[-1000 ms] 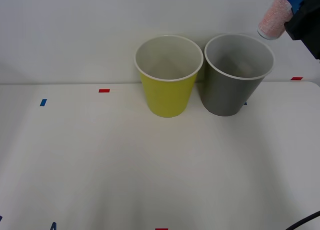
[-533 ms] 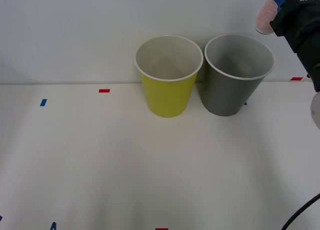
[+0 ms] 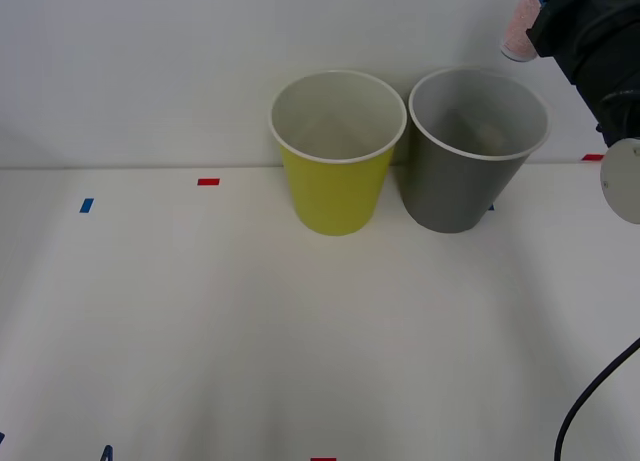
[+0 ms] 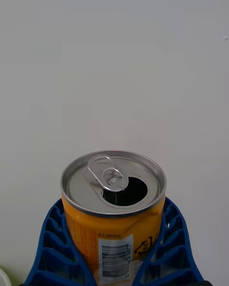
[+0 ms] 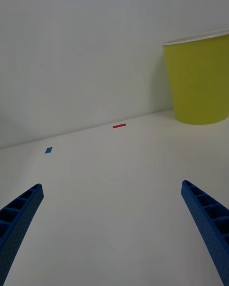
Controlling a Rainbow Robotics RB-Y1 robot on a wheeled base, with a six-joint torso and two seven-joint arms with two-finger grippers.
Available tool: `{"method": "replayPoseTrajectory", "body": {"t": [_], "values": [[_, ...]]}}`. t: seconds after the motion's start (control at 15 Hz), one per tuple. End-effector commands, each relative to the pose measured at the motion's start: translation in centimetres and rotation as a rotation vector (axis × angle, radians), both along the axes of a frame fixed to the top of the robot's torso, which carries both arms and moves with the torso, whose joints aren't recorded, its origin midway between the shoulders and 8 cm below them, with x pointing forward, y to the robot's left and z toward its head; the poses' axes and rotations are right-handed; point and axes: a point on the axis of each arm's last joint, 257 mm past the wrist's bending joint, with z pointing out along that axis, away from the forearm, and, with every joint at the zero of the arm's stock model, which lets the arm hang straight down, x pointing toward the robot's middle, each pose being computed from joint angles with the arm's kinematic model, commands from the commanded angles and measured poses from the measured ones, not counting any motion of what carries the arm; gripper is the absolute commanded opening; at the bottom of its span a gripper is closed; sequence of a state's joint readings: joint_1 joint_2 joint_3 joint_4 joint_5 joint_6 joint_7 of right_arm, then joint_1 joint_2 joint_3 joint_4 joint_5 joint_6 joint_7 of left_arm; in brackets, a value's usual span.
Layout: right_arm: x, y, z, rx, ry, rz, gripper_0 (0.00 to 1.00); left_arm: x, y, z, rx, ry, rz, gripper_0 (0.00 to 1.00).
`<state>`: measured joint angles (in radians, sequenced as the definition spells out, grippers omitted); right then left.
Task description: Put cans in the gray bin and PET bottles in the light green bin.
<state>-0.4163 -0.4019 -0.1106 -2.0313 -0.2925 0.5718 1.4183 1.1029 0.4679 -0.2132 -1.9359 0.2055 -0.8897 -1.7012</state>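
Between our right gripper's [image 4: 116, 267] blue ribbed fingers [image 4: 52, 248] sits the can [image 4: 113, 209], clamped on both sides of its orange body, upright, silver top and pull tab showing, mouth already open. From the front view the right gripper [image 3: 535, 11] holds the can [image 3: 517, 31] high at the far right, above and just right of the gray bin [image 3: 470, 156]; it looks not yet over the bin's opening.

Step in hand, as we read it: carry phase of the can drop, grasp done, release not yet done.

Next move calls for shifting left and a bit nearer so the can centres over the gray bin's mouth, then spreading the fingers. Margin matters: the light green bin [image 3: 336, 156] stands just beside the gray one on its left, rims nearly touching, so overshooting left risks the wrong bin.

Our left gripper [image 5: 114, 233] waits low over the tabletop [image 3: 200, 331], fingers [image 5: 210, 219] spread wide with nothing between them, the light green bin [image 5: 200, 81] off to its far right.
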Motion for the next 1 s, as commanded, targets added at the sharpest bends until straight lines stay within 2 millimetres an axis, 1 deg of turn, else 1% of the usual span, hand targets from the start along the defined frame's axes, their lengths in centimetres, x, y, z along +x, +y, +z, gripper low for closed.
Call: {"method": "replayPoseTrajectory", "body": {"t": [0.07,0.27,0.4,0.8,0.87,0.93,1.0], "values": [[0.7,0.3,-1.1,0.009,0.027,0.009,0.0,0.0,0.0,0.0,0.0,0.0,0.0,1.0],[1.7,0.0,-1.6,0.016,0.039,0.007,0.0,0.0,0.0,0.0,0.0,0.0,0.0,1.0],[2.3,0.2,-2.2,0.02,0.046,0.01,0.0,0.0,0.0,0.0,0.0,0.0,0.0,1.0],[2.4,0.3,-2.1,0.02,0.046,0.013,0.0,0.0,0.0,0.0,0.0,0.0,0.0,1.0],[2.4,0.3,-2.1,0.02,0.046,0.013,0.01,0.0,0.0,0.0,0.0,0.0,0.0,1.0],[2.4,0.3,-2.1,0.025,0.045,0.016,0.44,0.0,0.0,0.0,0.0,0.0,0.0,1.0],[2.4,0.4,-2.1,0.024,0.046,0.017,0.85,0.0,0.0,0.0,0.0,0.0,0.0,1.0]]}}
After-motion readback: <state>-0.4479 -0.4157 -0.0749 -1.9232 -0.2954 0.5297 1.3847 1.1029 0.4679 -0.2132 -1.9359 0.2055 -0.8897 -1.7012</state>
